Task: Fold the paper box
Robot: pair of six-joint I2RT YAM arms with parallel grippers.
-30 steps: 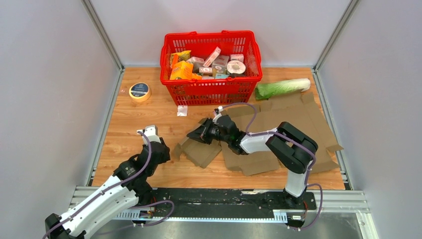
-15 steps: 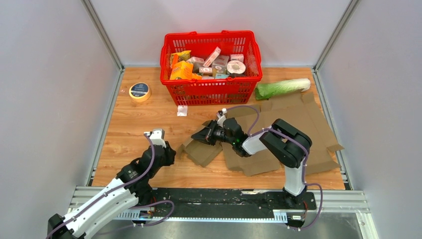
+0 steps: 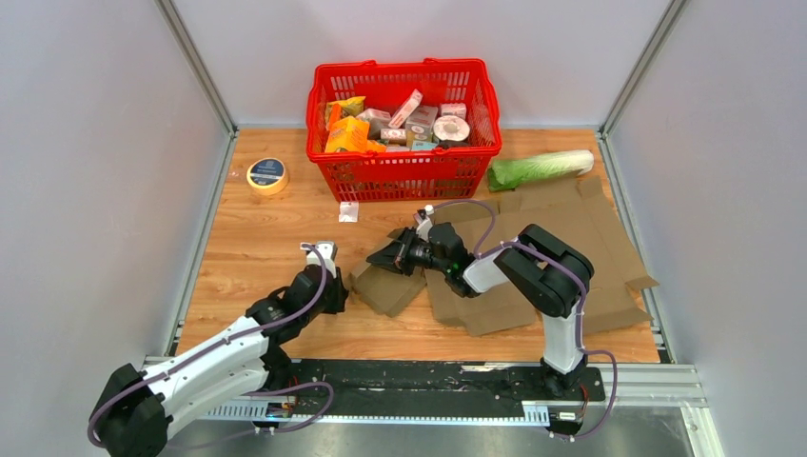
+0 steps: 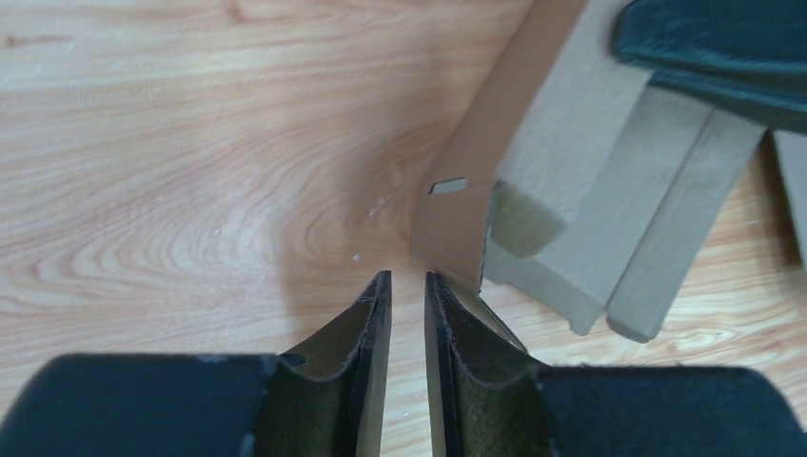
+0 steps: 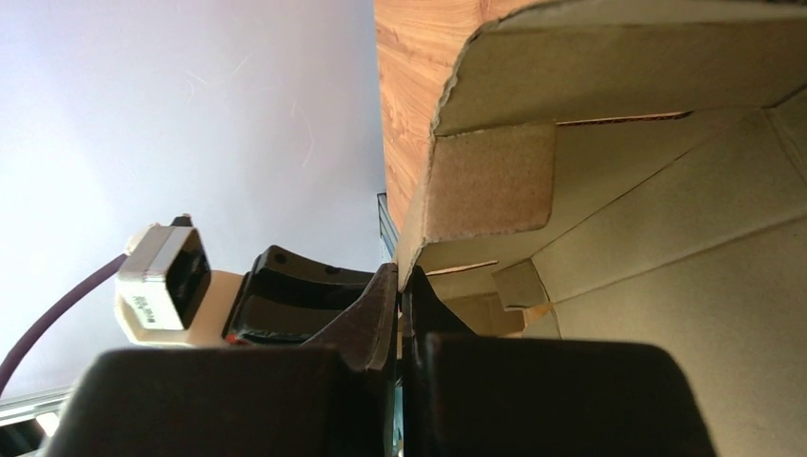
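The paper box (image 3: pixel 571 228) is a flat brown cardboard sheet on the right half of the table, its left flaps (image 3: pixel 385 293) partly raised and folded. My right gripper (image 3: pixel 383 257) reaches left over it, shut on the edge of a flap (image 5: pixel 490 181) that stands up in the right wrist view. My left gripper (image 3: pixel 343 288) is low on the table just left of those flaps. In the left wrist view its fingertips (image 4: pixel 407 278) stand a narrow gap apart with nothing between, just short of a cardboard corner (image 4: pixel 452 233).
A red basket (image 3: pixel 404 178) full of groceries stands at the back centre. A tape roll (image 3: pixel 267 175) lies at the back left, a wrapped green vegetable (image 3: pixel 538 168) at the back right and a small white scrap (image 3: pixel 348 211) before the basket. Grey walls enclose the table.
My left arm has swung right along the table up to the cardboard flaps, its jaws narrowing. The right gripper has kept its hold on the flap and shifted slightly.
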